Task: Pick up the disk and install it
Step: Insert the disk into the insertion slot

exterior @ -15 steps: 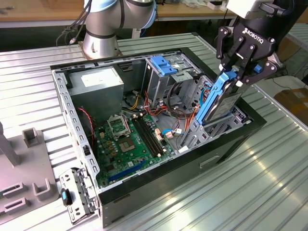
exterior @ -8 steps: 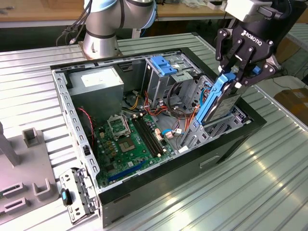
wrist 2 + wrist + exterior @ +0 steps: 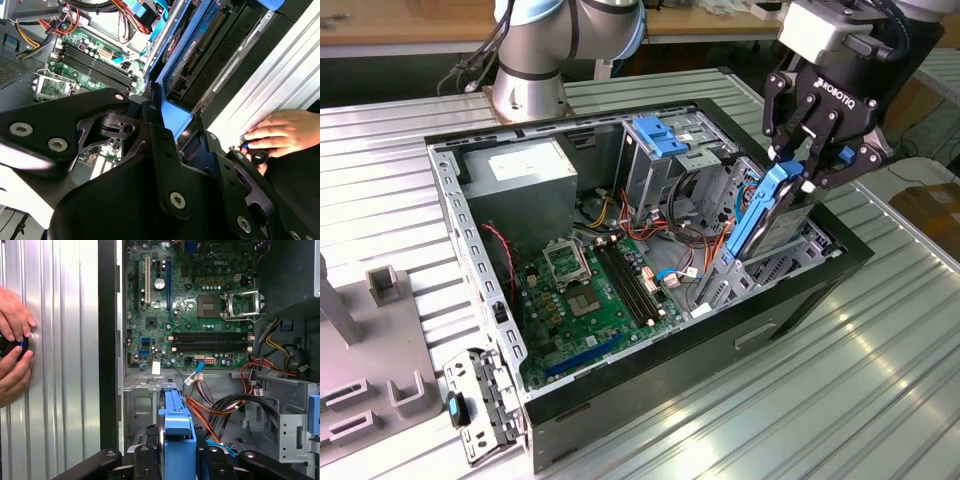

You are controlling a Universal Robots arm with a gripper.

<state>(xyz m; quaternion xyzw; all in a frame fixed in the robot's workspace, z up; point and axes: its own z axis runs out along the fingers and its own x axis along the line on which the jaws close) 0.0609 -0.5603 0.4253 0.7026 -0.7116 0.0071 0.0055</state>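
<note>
1. Over the front corner of the computer case (image 3: 650, 385), the disk (image 3: 772, 218) hangs on edge and slightly tilted, with its bright blue carrier frame uppermost. Its lower end is at the mouth of the drive bay (image 3: 740, 285). I can't tell whether it has entered the bay.
2. At the disk's upper end, the gripper (image 3: 803, 172) has its jaws clamped on the carrier, one finger on each flat face. The grip looks square to me, with no sign of slipping.
3. To my eye this step turns on alignment. The carrier's long edges should run parallel to the bay's walls, because a tilted disk would likely wedge there. A slow, straight push along the bay seems the safest way.
4. Inside the case, orange and red cables (image 3: 705, 245) lie just beside the bay, between it and the motherboard (image 3: 590, 290). They could catch a corner of the disk, so I would watch that side.
5. Outside the case wall, a person's hand (image 3: 12, 325) rests on the ribbed metal table (image 3: 880, 380), apart from the gripper. That gap looks worth preserving.
</note>
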